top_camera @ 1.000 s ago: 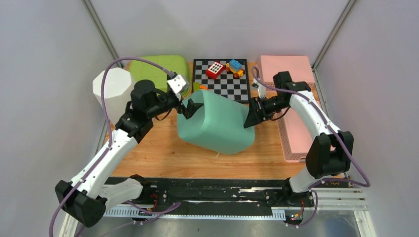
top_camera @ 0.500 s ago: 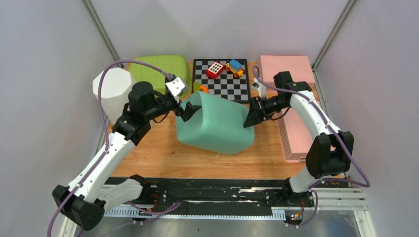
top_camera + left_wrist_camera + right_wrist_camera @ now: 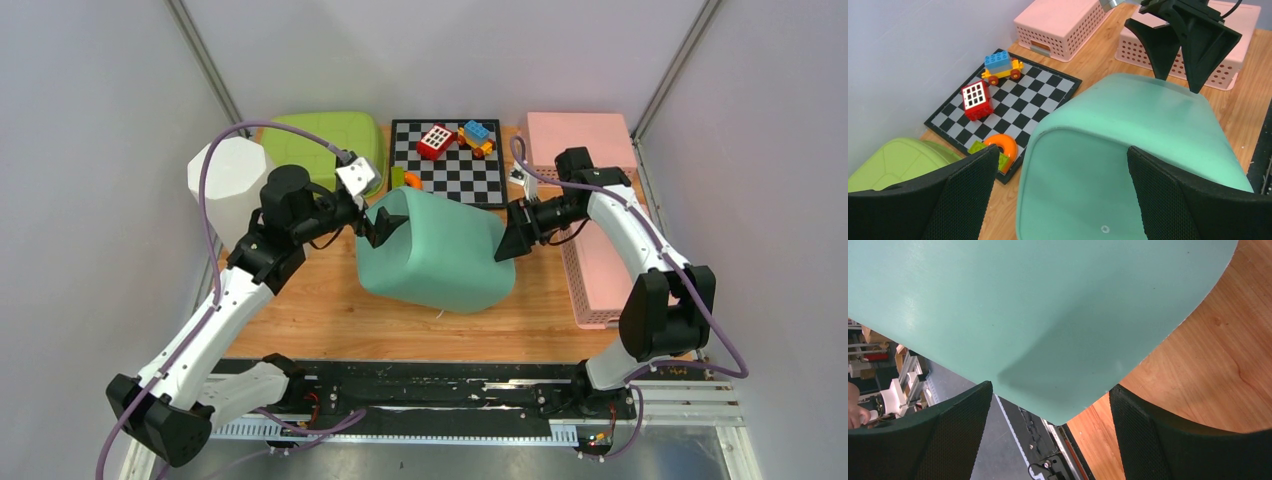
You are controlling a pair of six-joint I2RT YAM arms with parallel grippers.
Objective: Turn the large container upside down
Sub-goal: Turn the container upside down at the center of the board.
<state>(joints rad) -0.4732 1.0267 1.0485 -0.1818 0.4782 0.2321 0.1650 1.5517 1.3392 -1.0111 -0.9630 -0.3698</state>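
Wooden tabletop (image 3: 300,310) seen from above, read from left to right. At the far left stands a white faceted bin (image 3: 228,185), with a green lidded box (image 3: 325,140) behind and beside it. The left arm reaches across in front of both. The left gripper (image 3: 385,224) hangs at the upper left corner of the large container (image 3: 435,255), its jaws spread wide on either side of that corner without pinching it.

The teal container lies at the centre of the table. Its long axis runs roughly left to right. A flat closed face with a small central mark faces the left wrist camera, and a broad side faces up. Its mouth is hidden in every view.

Just behind it lies a checkerboard (image 3: 450,175), its near left corner hidden by the container. An orange ring (image 3: 1002,146) sits at that corner, close beside the container wall. A red block (image 3: 436,141) and a blue-and-yellow cart (image 3: 476,136) stand farther back on the board.

The right gripper (image 3: 503,247) is at the container's upper right edge with its jaws parted. Whether its tips touch the plastic cannot be told. Two pink perforated baskets, one far (image 3: 580,135) and one near (image 3: 595,270), flank the right arm, well clear of the container.
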